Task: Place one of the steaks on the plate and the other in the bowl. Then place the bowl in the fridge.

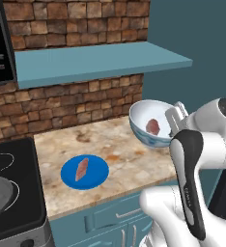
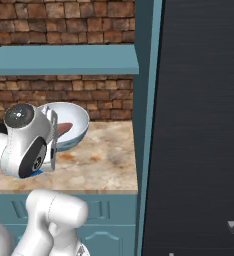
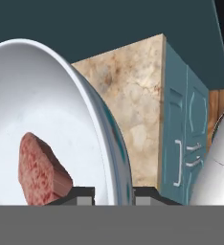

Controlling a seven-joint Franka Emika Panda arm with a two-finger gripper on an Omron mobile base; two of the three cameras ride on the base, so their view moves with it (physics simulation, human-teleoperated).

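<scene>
Pincer (image 3: 114, 194) jaws are clamped across the bowl (image 1: 145, 126) rim, the bowl held tilted above the counter's (image 1: 129, 159) right edge with a steak (image 1: 153, 127) inside, so it should be levelled before being carried fridgeward.

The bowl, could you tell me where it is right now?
The bowl is held tilted above the counter's right end by the gripper on its rim, one steak inside.

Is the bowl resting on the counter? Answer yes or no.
No: the bowl hangs tilted above the counter, its rim pinched by the gripper, with a steak inside.
</scene>
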